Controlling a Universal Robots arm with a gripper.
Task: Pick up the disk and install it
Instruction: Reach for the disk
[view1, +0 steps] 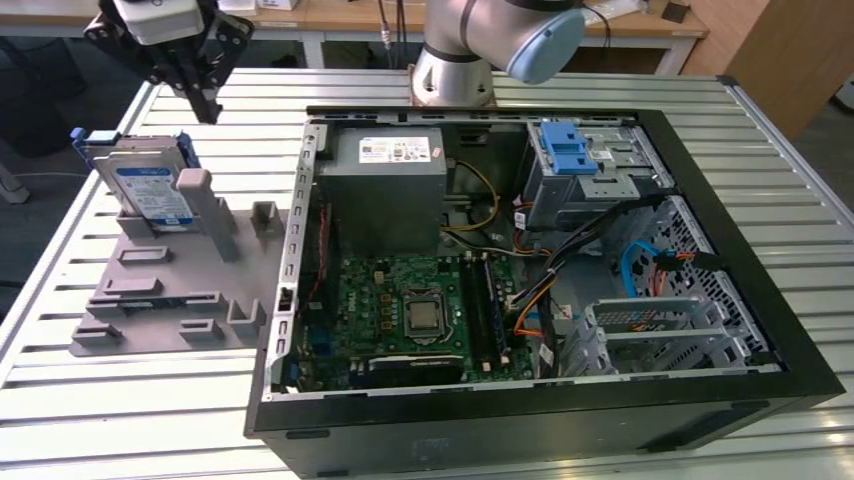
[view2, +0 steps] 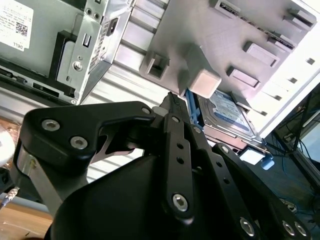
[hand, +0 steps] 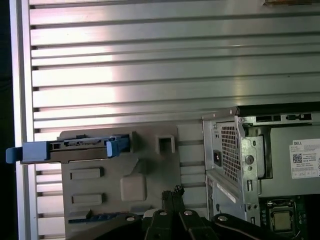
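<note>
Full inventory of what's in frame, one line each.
disk: 1, silver with blue carrier, propped on the fixture
fixture: 1, grey, on the table at the exterior view's left
case: 1, black, open, beside the fixture
power supply: 1, grey, inside the case
motherboard: 1, green, inside the case
drive cage: 1, grey with blue latch, inside the case
table: 1, silver slats
arm: 1, grey and blue, beyond the case
gripper: 1, black, near the disk, not touching, fingers shut, empty

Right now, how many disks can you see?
1. The disk stands in the grey holder at the exterior view's left of the computer case. Others may hide inside.
</note>
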